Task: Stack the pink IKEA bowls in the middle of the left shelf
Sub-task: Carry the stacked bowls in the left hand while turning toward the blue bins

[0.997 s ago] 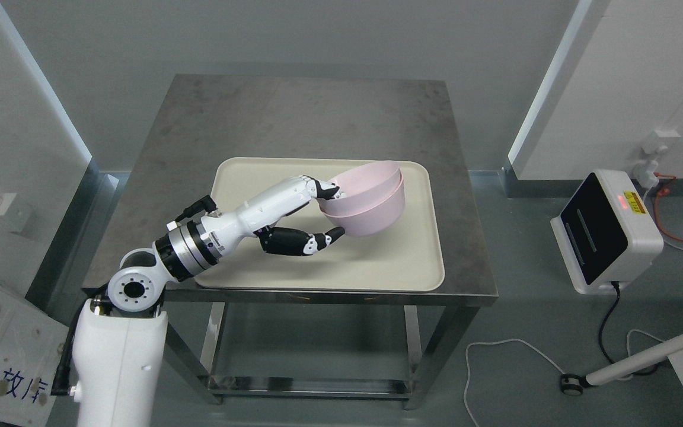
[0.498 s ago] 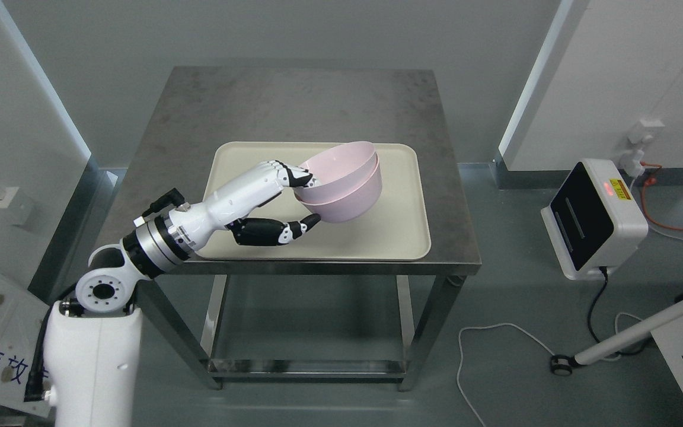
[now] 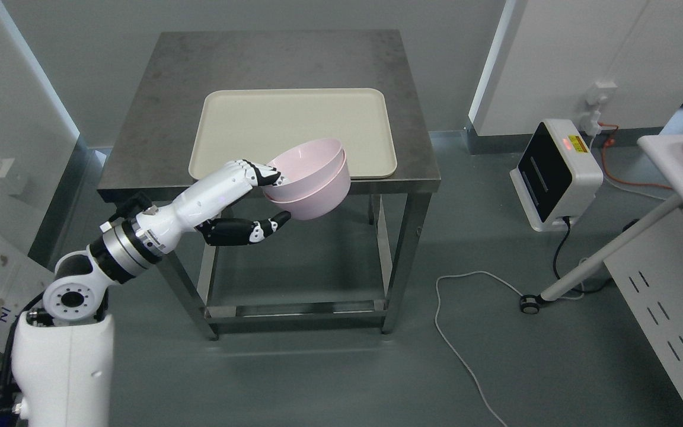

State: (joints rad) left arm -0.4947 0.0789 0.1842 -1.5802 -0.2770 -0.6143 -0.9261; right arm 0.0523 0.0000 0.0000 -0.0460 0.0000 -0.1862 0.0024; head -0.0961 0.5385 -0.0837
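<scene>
Two pink bowls [image 3: 312, 178], nested one inside the other, hang in the air in front of the steel table's near edge. My left hand [image 3: 267, 198] is shut on their left rim, fingers over the top edge and black thumb under the lower bowl. The stack tilts toward the left. Behind the bowls a cream tray [image 3: 294, 127] lies bare on the steel table [image 3: 270, 59]. My right arm does not show.
A white box with a black face and red light [image 3: 555, 172] stands on the floor at right, with cables trailing across the floor [image 3: 466, 332]. A white table with a wheeled leg [image 3: 667, 196] enters from the right edge. Grey wall panels flank the table.
The whole picture has shifted: the camera has backed away and the table now sits farther off. The bowls, held in my left hand, have come off the tray and past the table's front edge.
</scene>
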